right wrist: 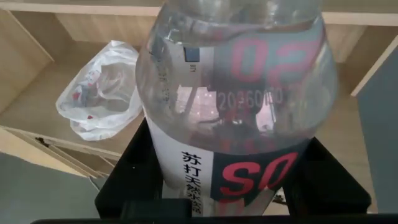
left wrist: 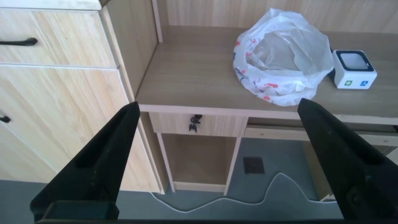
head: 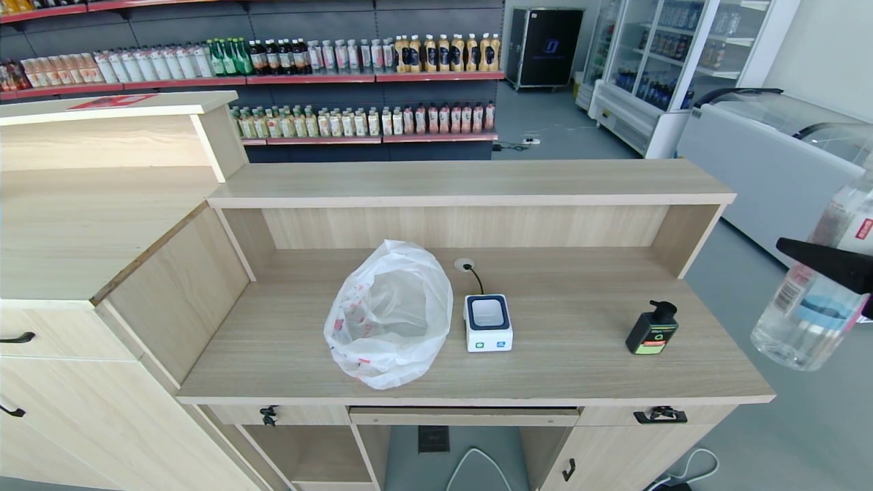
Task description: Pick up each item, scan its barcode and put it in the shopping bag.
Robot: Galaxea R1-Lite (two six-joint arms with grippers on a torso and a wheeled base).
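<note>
At 12 o'clock, far behind: long dark shop shelving with red edges (head: 307,78), loaded with rows of drink bottles. At 2 o'clock: white chest freezer with curved glass lid (head: 771,157).

In front, at the centre of the head view: pale wooden checkout counter (head: 580,320) (left wrist: 186,81), with a raised back ledge and, beneath, drawers with black handles.

Near the middle of the worktop: thin, crumpled white plastic shopping bag with red print (head: 390,314) (left wrist: 283,56) (right wrist: 99,93). Sits with the mouth gaping upward and toward the robot. Placed at 9 o'clock of the scanner, just beside it; cannot tell if touching.

At 3 o'clock, past the right end of the counter and up in the air: clear plastic bottle (head: 811,307) (right wrist: 236,81) with a white, red and blue label. Tilted, upper end leaning toward 1 o'clock. Held around the body by the right gripper (right wrist: 236,186), black fingers (head: 829,262) pressed against both sides at the label.

Before the counter's left front corner: left gripper (left wrist: 217,103), black fingers spread wide apart, nothing between them.

At the worktop's centre: small white box-shaped barcode scanner (head: 488,322) (left wrist: 353,68), dark glass window on top, green and blue marks on the front.

At 3 o'clock of the scanner, well apart, near the counter's right end: small black pump bottle with green and orange label (head: 653,331), standing upright.

At 12 o'clock of the scanner: thin black cable (head: 475,278), running from its back to a round grey hole in the worktop.
</note>
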